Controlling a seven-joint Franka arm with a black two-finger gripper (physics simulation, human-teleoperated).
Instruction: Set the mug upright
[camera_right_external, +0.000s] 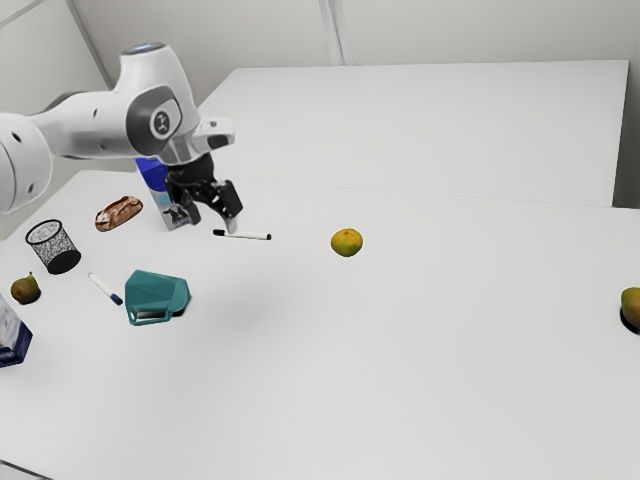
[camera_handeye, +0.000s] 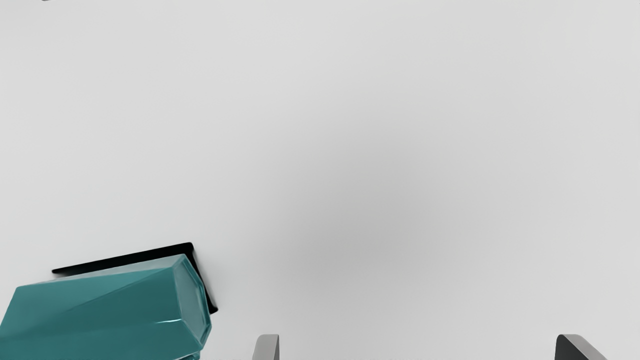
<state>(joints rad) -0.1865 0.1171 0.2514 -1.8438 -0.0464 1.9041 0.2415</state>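
Gripper (camera_handeye: 421, 346) fingers apart, nothing btwn; teal mug (camera_handeye: 100, 315) on its side, lower & off-ctr; straight descent prob. misses or clips it.

No word, brand or number can be read. A round, pale emblem (camera_right_external: 161, 124) sits on the dark joint cover (camera_right_external: 145, 133) of the white arm (camera_right_external: 90, 122), its design too small to make out. The blue-topped carton (camera_right_external: 152, 174) bears illegible markings.
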